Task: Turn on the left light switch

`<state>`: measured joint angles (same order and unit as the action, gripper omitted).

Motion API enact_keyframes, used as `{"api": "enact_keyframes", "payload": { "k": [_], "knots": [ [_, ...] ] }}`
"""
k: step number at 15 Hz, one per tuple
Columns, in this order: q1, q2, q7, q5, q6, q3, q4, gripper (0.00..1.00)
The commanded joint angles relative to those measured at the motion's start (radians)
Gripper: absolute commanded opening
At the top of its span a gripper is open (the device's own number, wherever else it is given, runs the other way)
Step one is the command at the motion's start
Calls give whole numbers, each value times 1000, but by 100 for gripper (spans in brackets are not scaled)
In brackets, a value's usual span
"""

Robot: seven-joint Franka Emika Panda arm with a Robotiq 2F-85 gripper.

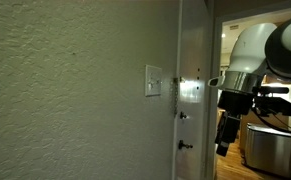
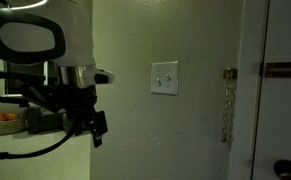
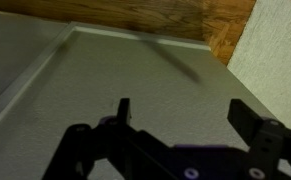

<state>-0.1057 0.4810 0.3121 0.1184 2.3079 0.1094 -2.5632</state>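
Hand (image 2: 94,128) beside the wall, well apart from the wall switch plate (image 2: 165,77).
Jaws apart, empty; left light switch (image 2: 160,76) untouched.

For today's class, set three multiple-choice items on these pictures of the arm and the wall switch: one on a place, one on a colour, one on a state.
1. Where is the switch plate mounted?
A. on the door
B. on the textured wall beside the door frame
C. on a counter

2. What colour is the plate?
A. black
B. red
C. white

3. How does the gripper stand?
A. open, apart from the plate
B. pressing a toggle
C. shut on a cloth

Answers:
1 B: both exterior views show it on the wall.
2 C: it reads white against the duller wall.
3 A: the wrist view shows the fingers spread with nothing between them, and an exterior view shows bare wall between gripper and plate.
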Motion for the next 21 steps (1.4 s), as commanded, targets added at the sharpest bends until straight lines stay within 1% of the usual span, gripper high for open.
{"api": "enact_keyframes", "payload": {
  "k": [1, 6, 12, 21],
  "knots": [
    [9, -18, 8, -8, -24, -9, 26, 100],
    [18, -88, 5, -34, -61, -16, 113, 100],
    [35, -158, -3, -66, -142, -26, 242, 100],
    [65, -225, -68, -91, -71, -46, 400, 100]
  ]
}}
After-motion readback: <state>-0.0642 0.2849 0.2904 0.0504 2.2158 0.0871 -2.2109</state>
